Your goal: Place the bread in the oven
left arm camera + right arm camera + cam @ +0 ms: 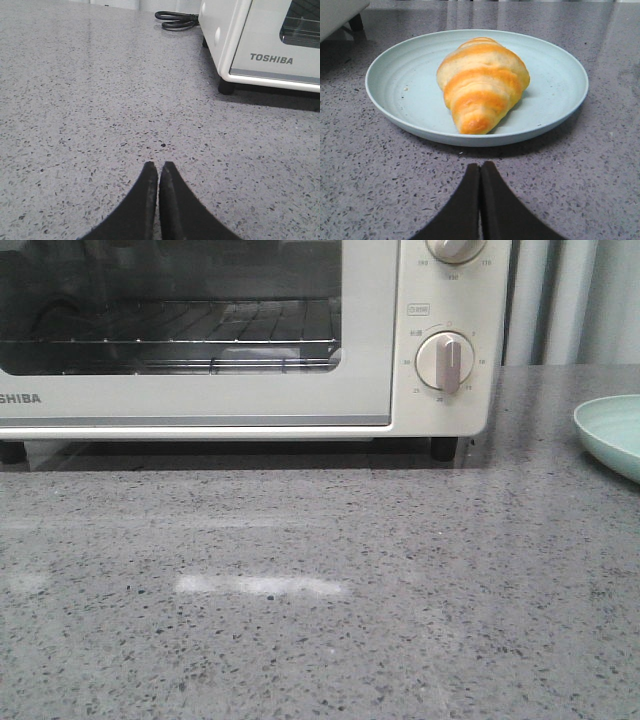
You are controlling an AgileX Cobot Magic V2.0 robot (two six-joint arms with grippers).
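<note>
The bread, a golden-orange roll with cream stripes, lies on a pale green plate in the right wrist view. My right gripper is shut and empty, just short of the plate's near rim. The cream-white oven fills the back of the front view with its glass door closed; its corner with the lettering also shows in the left wrist view. My left gripper is shut and empty over bare counter, well short of the oven. Neither gripper shows in the front view.
The plate's rim shows at the right edge of the front view, beside the oven. A coiled black power cord lies behind the oven's left side. The grey speckled counter stretches in front of the oven.
</note>
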